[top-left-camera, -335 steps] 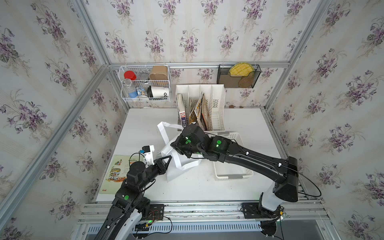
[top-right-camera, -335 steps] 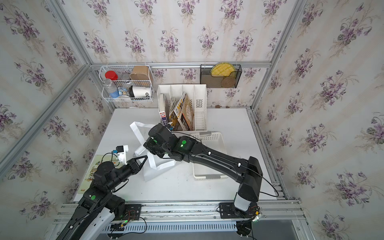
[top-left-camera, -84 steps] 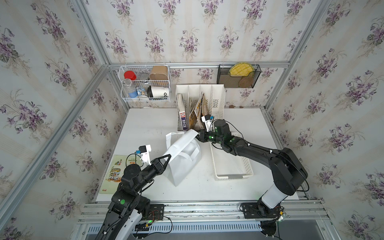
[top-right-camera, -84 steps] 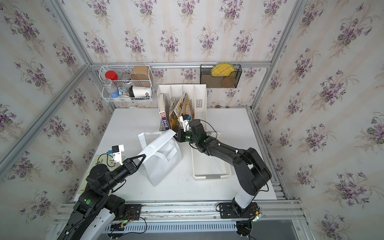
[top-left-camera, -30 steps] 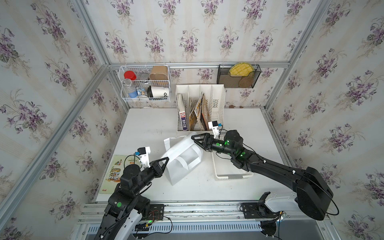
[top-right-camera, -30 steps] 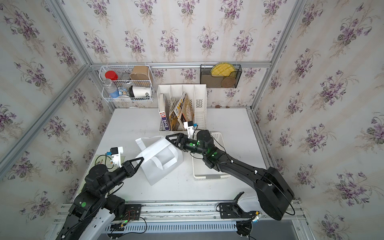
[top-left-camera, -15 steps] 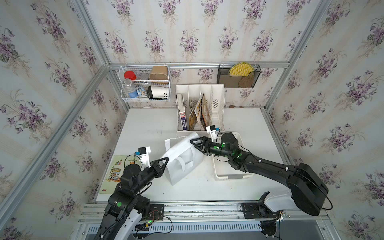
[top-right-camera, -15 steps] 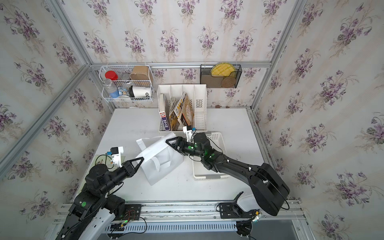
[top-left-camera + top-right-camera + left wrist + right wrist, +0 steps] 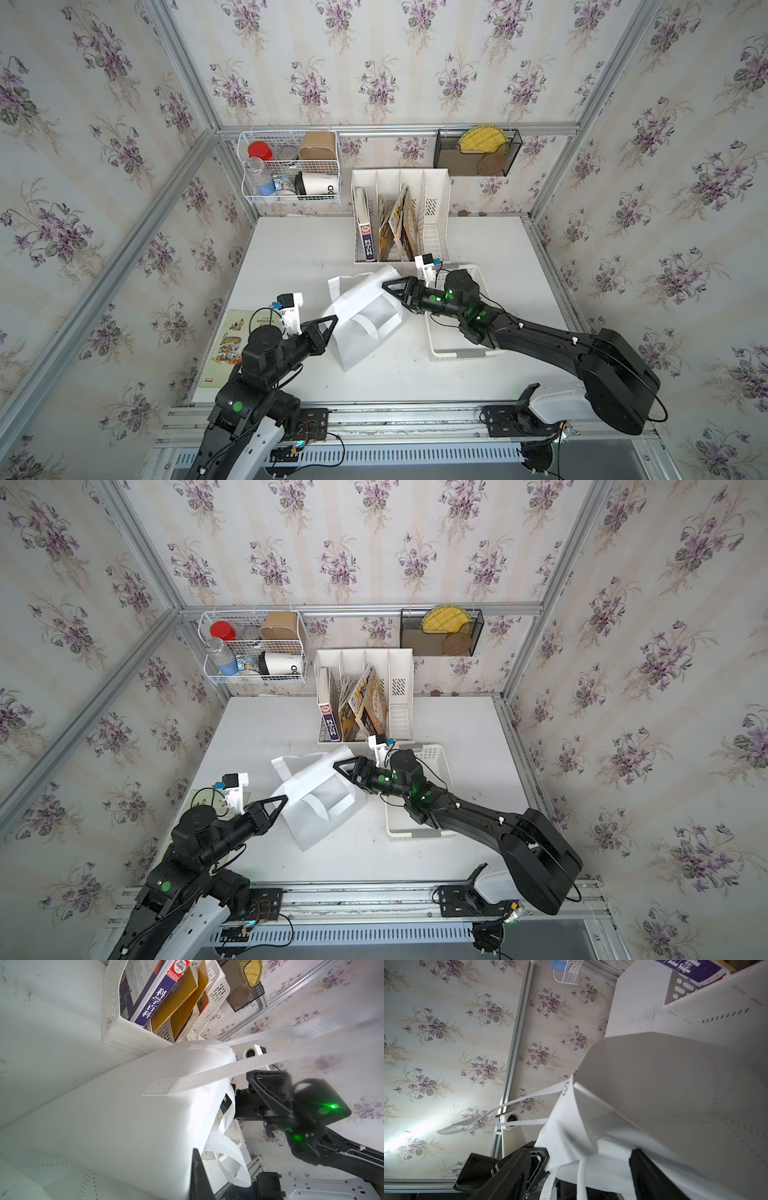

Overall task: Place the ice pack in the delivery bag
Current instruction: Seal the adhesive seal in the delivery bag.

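The delivery bag (image 9: 361,320) (image 9: 316,804) is a white tote lying tilted in the middle of the table, its mouth toward the right arm. My left gripper (image 9: 331,321) (image 9: 284,800) is shut on the bag's left edge; the left wrist view shows one dark finger (image 9: 198,1176) against the bag wall (image 9: 124,1126). My right gripper (image 9: 392,293) (image 9: 347,776) is open at the bag's mouth. In the right wrist view (image 9: 587,1153) its jaws stand wide, with the bag rim (image 9: 675,1095) and a strap between them. One strap loop (image 9: 446,1130) sticks out sideways. No ice pack shows in any view.
A white perforated basket (image 9: 457,353) lies right of the bag, under the right arm. A white file rack with books (image 9: 399,216) stands behind the bag. A picture booklet (image 9: 228,345) lies at the table's left edge. A wire basket (image 9: 291,166) and a black mesh holder (image 9: 478,153) hang on the back wall.
The right gripper has come slightly forward at the bag's mouth and its jaws have gone from nearly shut to wide open. The left gripper and the bag have hardly moved.
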Tool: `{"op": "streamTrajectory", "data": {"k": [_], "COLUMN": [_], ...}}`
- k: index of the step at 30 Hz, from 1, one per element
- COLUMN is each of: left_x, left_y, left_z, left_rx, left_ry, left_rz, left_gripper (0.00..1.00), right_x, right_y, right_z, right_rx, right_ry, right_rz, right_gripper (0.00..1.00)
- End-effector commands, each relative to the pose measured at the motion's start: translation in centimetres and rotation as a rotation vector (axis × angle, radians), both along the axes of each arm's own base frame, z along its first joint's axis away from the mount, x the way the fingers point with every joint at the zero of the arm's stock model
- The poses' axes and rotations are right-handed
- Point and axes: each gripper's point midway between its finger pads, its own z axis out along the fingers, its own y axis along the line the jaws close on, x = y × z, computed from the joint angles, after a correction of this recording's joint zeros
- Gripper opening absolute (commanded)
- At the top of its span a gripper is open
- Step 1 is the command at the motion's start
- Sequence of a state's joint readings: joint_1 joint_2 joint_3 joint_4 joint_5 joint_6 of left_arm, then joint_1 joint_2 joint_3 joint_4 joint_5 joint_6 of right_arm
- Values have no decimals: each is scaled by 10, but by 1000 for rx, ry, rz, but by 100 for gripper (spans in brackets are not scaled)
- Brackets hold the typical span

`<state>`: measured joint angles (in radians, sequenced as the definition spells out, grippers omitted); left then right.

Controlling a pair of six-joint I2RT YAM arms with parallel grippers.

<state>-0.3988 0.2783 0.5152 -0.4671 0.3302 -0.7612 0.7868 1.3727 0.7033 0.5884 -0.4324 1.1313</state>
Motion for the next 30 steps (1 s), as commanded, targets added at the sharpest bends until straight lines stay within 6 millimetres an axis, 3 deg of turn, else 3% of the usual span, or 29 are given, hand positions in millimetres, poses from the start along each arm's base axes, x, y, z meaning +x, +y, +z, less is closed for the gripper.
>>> {"op": "streamTrajectory", "data": {"k": [1,7,11,30], "left_x": [-10,-12,-13,-27], "left_y": [1,1,-1,-4], "left_z": [-18,-17,-18,-32], "left_rx": [37,36,34,87], "left_ry": [60,54,62,90], "left_rz": [-27,-29,-41,-115], "left_gripper": [0,0,0,0], "right_x": [-1,-4,-6,20], "right_y": [-7,-15,-16,13], "right_z": [-5,-10,-5,13], "right_rx": [-33,-38,-5,76], "right_ry": [3,34,27,-63], "right_rz": [-27,-60,-66,-60], "right_gripper": [82,90,100,100]}}
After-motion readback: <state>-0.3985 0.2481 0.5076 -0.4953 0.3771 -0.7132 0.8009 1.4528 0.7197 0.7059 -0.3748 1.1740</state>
